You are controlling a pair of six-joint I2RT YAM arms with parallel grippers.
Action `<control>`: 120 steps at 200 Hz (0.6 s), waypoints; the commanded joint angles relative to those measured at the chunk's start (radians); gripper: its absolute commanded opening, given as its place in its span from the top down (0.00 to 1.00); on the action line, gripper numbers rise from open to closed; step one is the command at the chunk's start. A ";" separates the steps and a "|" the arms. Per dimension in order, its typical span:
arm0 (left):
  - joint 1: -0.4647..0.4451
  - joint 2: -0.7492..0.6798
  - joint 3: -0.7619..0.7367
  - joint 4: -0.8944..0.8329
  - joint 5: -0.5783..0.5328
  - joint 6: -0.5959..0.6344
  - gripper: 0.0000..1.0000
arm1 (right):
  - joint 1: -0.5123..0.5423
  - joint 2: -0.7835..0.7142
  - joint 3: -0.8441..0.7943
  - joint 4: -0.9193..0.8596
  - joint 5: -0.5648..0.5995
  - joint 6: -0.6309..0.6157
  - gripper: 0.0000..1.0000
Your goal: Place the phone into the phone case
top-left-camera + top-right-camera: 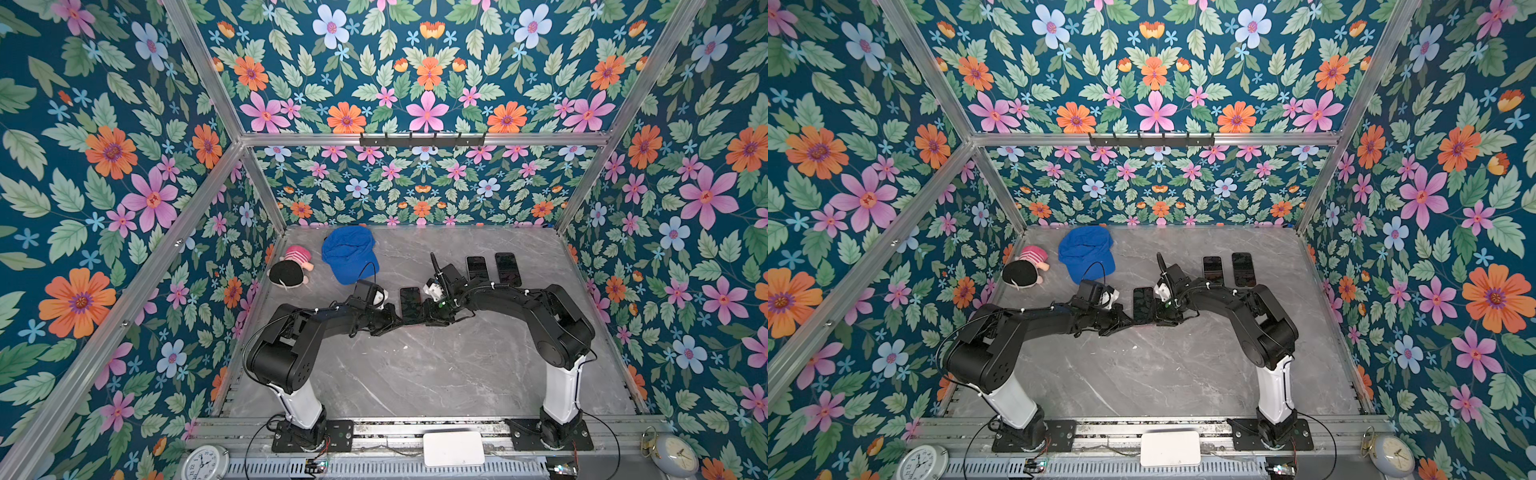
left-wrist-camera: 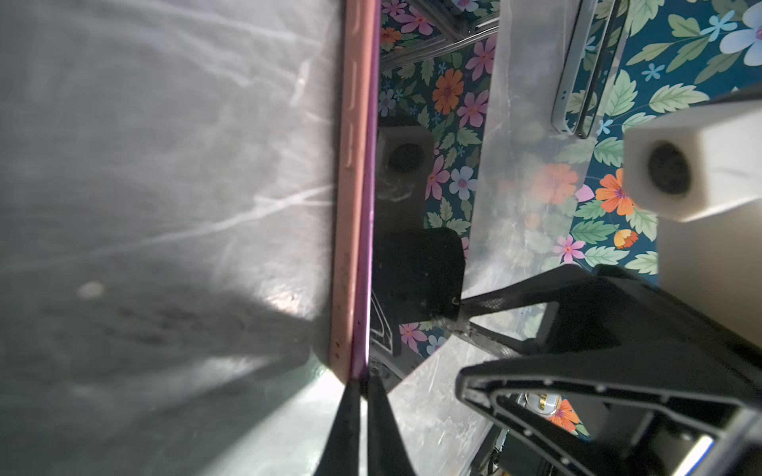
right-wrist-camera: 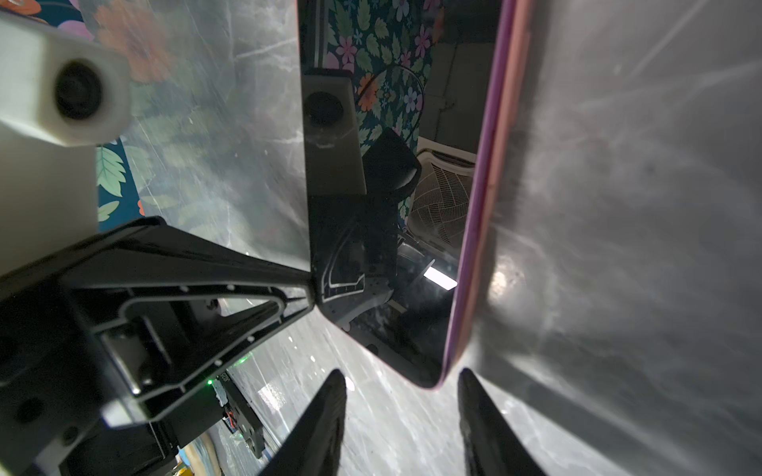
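The phone (image 1: 410, 303) lies screen up near the middle of the grey marble worktop (image 1: 415, 374), set in the pink phone case (image 2: 349, 185). Along the long side seen in the left wrist view, its purple edge sits tight against the case's rim.

Both arms reach in to the end of the phone nearest the worktop's front edge, 1 at each corner. The left gripper (image 2: 363, 381) has its fingers pressed together at the left near corner of the case. Whether they nip the rim between them cannot be told. The right gripper (image 3: 400, 371) stands with its fingers apart and holds nothing, and the right near corner of the phone pokes into the gap between them.

Toward the far right corner, a spare handset (image 1: 476, 269) and a second handset (image 1: 508, 269) lie side by side. Toward the far left corner sit a blue cap (image 1: 349, 253) and a plush toy (image 1: 291, 268).
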 commanded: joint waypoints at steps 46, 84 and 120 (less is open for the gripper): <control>0.001 0.030 0.006 -0.044 -0.045 0.028 0.95 | 0.016 0.020 0.003 0.025 -0.018 0.011 0.55; 0.001 0.035 -0.003 -0.038 -0.047 0.025 0.95 | 0.018 0.029 0.004 0.031 -0.020 0.011 0.55; 0.001 0.048 -0.001 -0.038 -0.047 0.029 0.95 | 0.027 0.038 0.011 0.032 -0.018 0.011 0.55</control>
